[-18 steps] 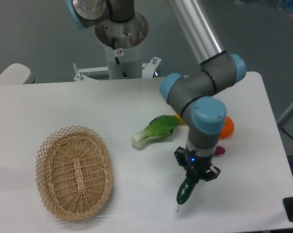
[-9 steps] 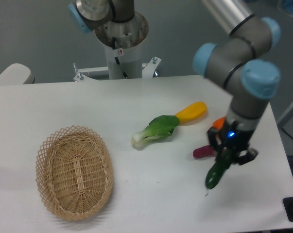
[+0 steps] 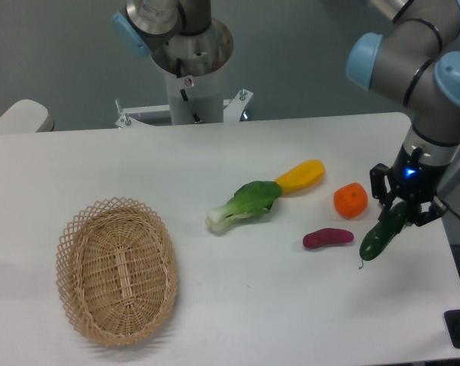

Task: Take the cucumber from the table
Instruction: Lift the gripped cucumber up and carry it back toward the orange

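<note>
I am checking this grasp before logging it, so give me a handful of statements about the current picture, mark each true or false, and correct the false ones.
1. The gripper is shut on the cucumber. True.
2. The cucumber lies inside the wicker basket. False: the basket holds nothing; the cucumber hangs tilted from the gripper at the right side of the table.
3. The bok choy lies near the middle of the table, beside the yellow vegetable. True.
4. The purple sweet potato is in the gripper. False: it lies on the table, left of the cucumber.
5. The orange fruit sits between the yellow vegetable and the gripper. True.
</note>
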Controlling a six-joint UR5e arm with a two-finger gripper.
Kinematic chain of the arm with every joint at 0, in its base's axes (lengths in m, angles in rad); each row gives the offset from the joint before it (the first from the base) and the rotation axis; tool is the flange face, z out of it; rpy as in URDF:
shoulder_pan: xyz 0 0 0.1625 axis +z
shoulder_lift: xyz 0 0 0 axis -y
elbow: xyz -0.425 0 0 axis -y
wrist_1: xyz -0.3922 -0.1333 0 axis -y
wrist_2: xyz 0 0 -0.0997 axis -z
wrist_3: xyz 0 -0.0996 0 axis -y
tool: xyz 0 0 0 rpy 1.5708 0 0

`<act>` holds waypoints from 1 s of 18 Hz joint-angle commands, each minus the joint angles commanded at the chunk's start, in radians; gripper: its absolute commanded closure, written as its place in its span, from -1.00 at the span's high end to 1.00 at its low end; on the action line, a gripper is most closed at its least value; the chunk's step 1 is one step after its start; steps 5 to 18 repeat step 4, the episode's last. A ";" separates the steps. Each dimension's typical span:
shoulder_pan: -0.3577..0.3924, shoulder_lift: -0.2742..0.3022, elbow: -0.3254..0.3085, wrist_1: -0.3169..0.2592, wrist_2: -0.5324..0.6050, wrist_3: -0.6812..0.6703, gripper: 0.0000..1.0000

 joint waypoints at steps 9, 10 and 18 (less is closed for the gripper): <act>-0.003 0.000 -0.003 0.000 0.000 0.000 -0.61; -0.003 0.000 -0.003 0.000 0.000 0.000 -0.61; -0.003 0.000 -0.003 0.000 0.000 0.000 -0.61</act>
